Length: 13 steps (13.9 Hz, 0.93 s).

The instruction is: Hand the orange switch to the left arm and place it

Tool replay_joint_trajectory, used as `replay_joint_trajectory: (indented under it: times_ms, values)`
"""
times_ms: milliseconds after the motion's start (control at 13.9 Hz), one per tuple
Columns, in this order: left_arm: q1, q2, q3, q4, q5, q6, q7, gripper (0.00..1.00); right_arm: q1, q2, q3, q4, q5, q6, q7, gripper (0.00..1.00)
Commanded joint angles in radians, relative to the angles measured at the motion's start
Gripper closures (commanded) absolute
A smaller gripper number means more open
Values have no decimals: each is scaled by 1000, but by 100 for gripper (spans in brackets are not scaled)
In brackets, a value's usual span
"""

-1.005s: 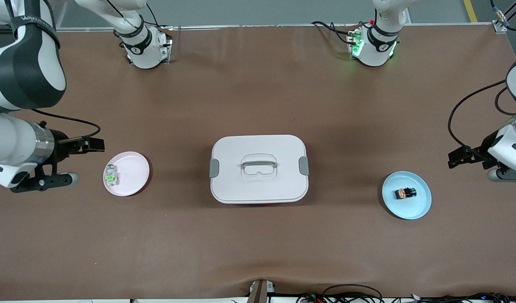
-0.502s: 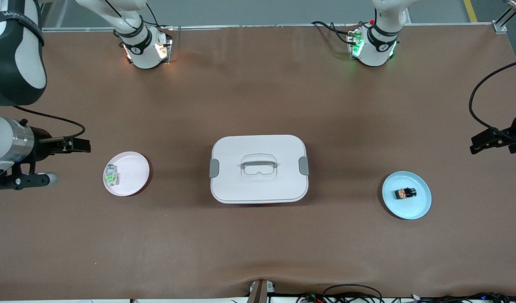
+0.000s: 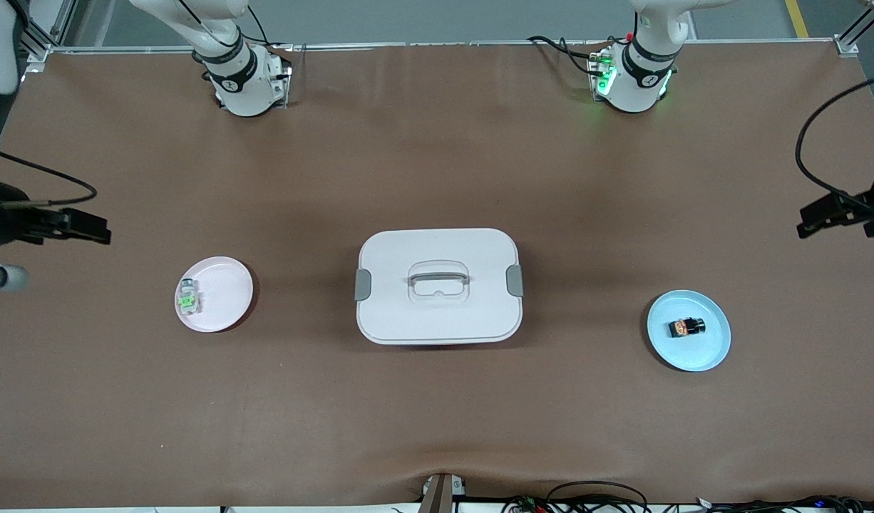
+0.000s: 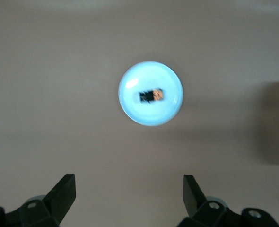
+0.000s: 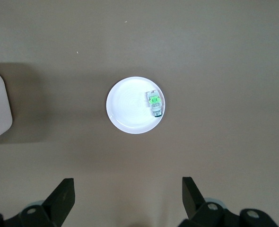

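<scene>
Both arms hang high over the table ends. The left gripper (image 4: 129, 198) is spread wide over bare table near the blue plate (image 4: 130, 106), where the orange switch (image 4: 152, 95) lies. The right gripper (image 5: 128, 198) is wide too, holding nothing. Only the front view shows the whole box (image 3: 438, 286), mid-table.

A brown mat (image 3: 437, 413) covers the table under even light.

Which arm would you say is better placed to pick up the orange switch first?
Probably the left: its open left hand hangs over bare table at the end where the orange switch lies on the blue plate. The right hand faces the pink plate.
</scene>
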Motion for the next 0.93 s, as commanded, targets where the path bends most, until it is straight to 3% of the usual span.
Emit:
replay_joint_trajectory:
  times_ms: [0, 861]
  values:
    - [-79, -61, 61, -22, -49, -62, -13, 0, -38, -33, 18, -18, -1, -4, 4, 0]
    - [-109, -161, 53, -102, -36, -96, -83, 0, -53, -67, 25, -24, 33, -56, 4, 0]
